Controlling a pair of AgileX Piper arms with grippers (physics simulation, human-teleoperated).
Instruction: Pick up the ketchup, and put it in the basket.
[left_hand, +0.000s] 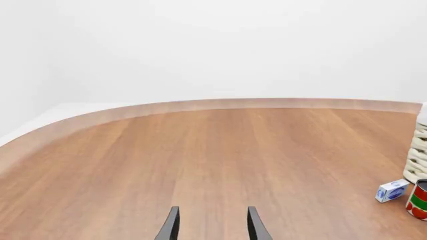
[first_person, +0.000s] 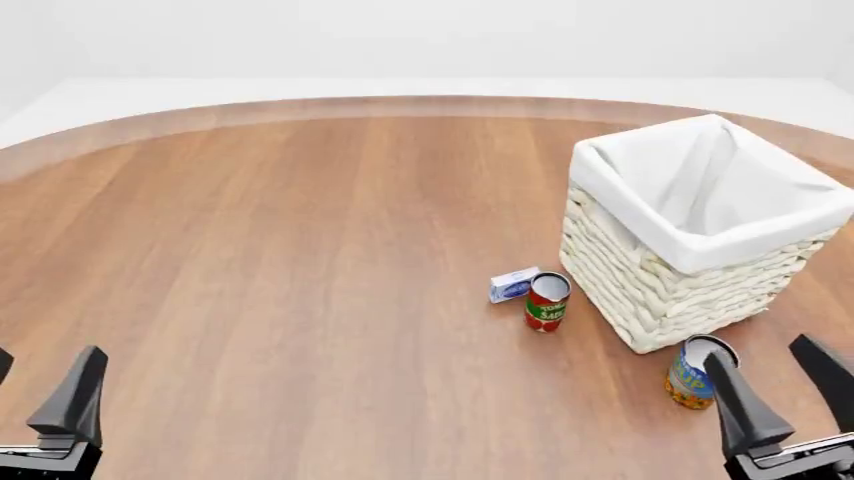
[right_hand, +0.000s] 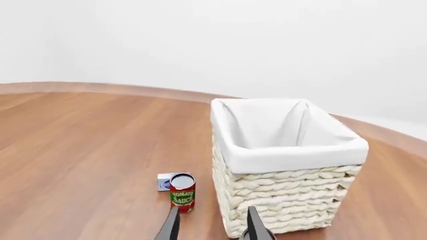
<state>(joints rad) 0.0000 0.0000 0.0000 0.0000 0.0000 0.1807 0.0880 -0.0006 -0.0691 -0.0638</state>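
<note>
Task not begun: both arms sat low in the front frame, left gripper (first_person: 40, 405) and right gripper (first_person: 787, 385) with fingers wide, holding nothing. No ketchup visible on the counter (first_person: 307, 260); basket (first_person: 701, 235) at right looked empty w/ tomato sauce can (first_person: 547, 301) beside it.

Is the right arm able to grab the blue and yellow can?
Probably yes: the blue-and-yellow can stands just beside the open right gripper, nothing between them; the basket sits behind it.

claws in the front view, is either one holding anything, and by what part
Nothing is held. The left claw and the right claw both stand open over the table with nothing between their fingers. No ketchup shows in any view; the basket stands untouched.
</note>
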